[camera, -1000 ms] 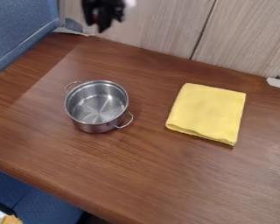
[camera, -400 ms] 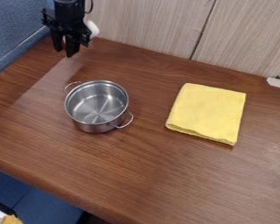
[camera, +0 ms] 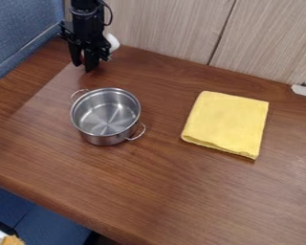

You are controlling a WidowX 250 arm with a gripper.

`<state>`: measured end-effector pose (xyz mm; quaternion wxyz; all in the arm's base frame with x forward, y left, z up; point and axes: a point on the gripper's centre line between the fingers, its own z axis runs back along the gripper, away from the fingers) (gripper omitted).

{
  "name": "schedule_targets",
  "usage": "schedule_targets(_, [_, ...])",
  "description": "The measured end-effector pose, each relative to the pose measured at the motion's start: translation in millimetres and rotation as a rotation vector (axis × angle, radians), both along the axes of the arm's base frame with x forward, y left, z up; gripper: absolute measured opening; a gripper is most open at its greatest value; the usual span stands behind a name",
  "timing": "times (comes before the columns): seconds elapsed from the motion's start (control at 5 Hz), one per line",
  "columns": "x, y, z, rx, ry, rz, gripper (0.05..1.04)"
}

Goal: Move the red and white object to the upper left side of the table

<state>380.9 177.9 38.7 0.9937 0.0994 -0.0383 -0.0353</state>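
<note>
Here, shiny-bottomed steel pot [camera: 105, 115], black hand [camera: 82, 66] beyond, perhaps with something reddish [camera: 82, 59].

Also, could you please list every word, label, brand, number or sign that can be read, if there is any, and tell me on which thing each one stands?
There are none that I can read: I make out no lettering, number or sign on the metal pot, the yellow cloth, the table, the wood-grain panels or the gripper.
</note>
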Motion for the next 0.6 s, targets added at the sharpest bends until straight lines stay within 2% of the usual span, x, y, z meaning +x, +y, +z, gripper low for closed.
schedule_targets(0.2, [1.1,-1.1,2.2,-0.006,0.001,0.001,0.440])
schedule_targets(0.4, [-0.2,-2.4,-3.7,-0.019,0.040,0.010,0.749])
schedule_targets(0.6, [2.5,-5.2,-1.9,-0.010,0.042,0.007,0.989])
